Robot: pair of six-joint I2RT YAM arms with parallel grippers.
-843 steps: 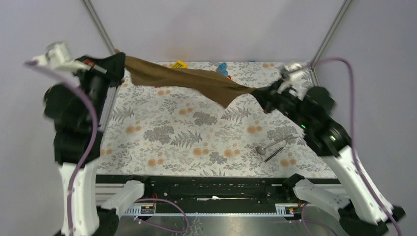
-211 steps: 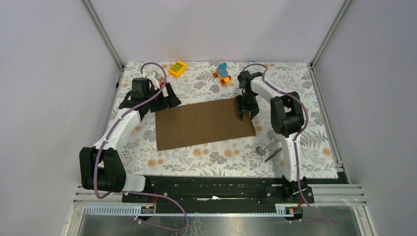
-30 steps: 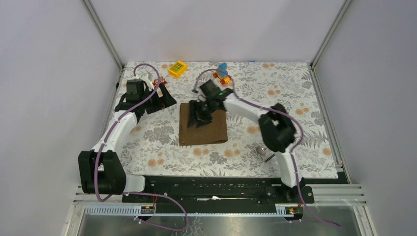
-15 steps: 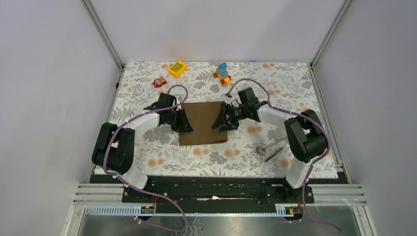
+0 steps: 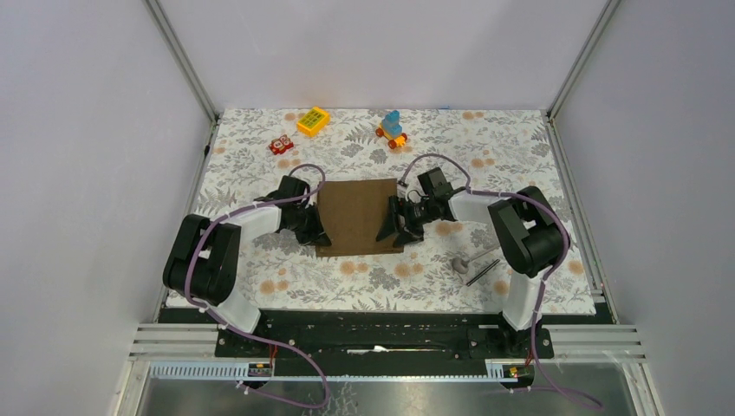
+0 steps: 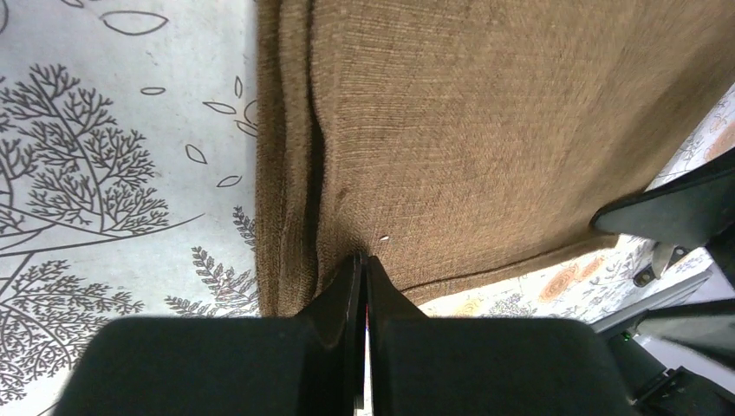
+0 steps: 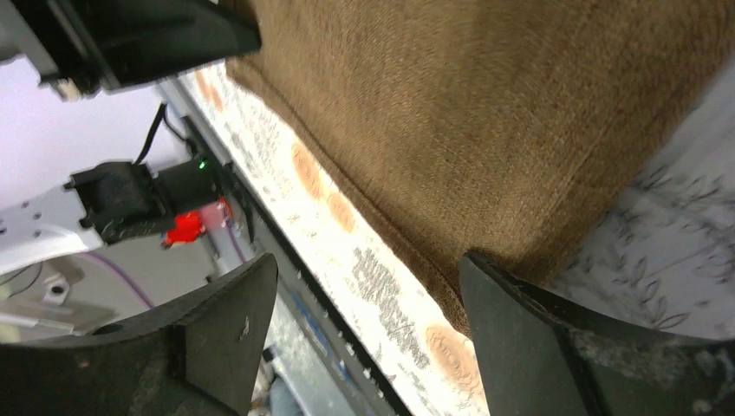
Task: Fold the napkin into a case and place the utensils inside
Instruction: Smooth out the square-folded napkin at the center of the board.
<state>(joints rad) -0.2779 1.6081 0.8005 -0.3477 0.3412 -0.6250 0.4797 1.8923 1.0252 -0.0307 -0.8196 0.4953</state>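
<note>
Brown napkin [image 5: 357, 215] folded flat, rectangular.

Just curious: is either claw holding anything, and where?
The left claw pinches the napkin by its near-left edge; the right claw holds nothing.

The napkin [image 5: 357, 217] lies mid-tablecloth [image 5: 520, 147], utensils [image 5: 460, 261] at its near right, toy blocks [image 5: 313, 120] behind it.

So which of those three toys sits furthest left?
The small red toy; the yellow block and the blue wheeled toy both lie further right.
</note>
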